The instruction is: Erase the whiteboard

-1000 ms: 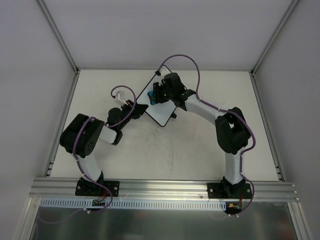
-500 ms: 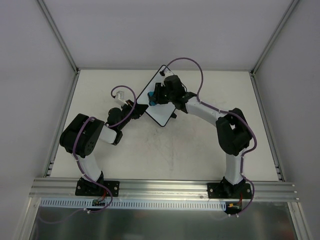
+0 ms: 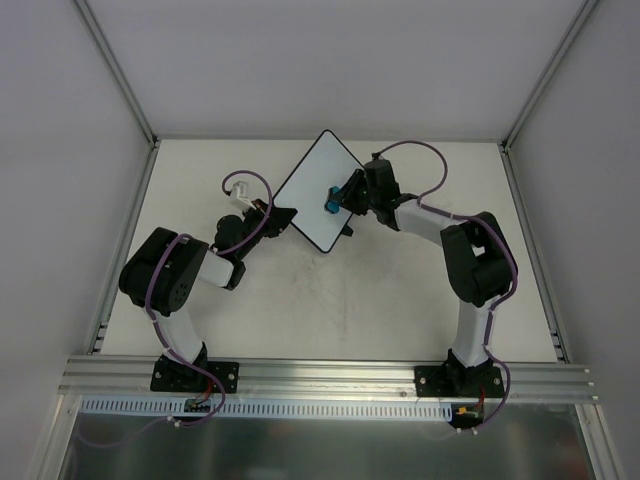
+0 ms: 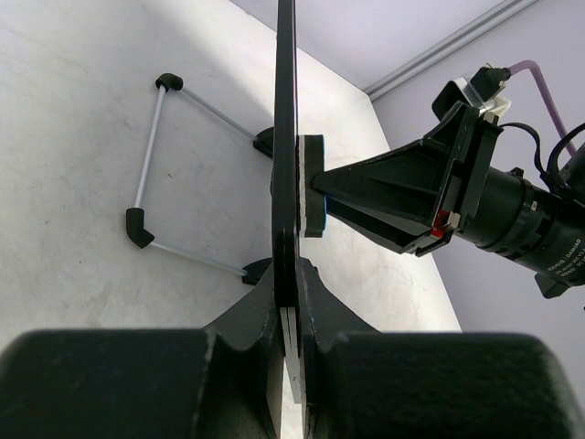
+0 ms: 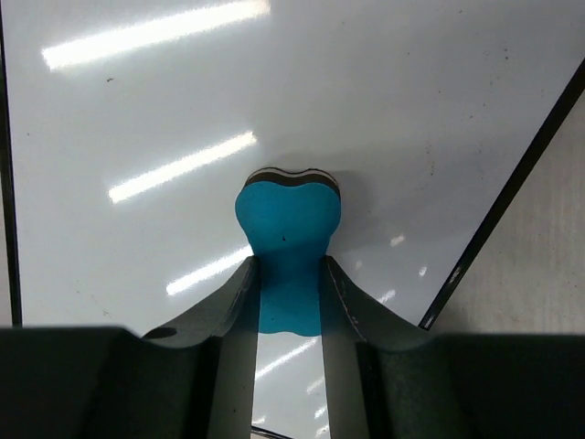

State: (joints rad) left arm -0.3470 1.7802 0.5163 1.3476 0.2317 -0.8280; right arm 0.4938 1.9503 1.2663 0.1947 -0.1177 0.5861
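Two clamps: your left gripper holds the whiteboard edge. Your right gripper clamps the blue eraser against its face.

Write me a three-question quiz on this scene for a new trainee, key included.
1. True or false: the left hand is clamped on the edge of the whiteboard.
2. What does the right hand hold? A) a red marker B) a blue eraser C) nothing
3. Fill in: the eraser's pad ___ the whiteboard's face.
Key: 1 true; 2 B; 3 touches.
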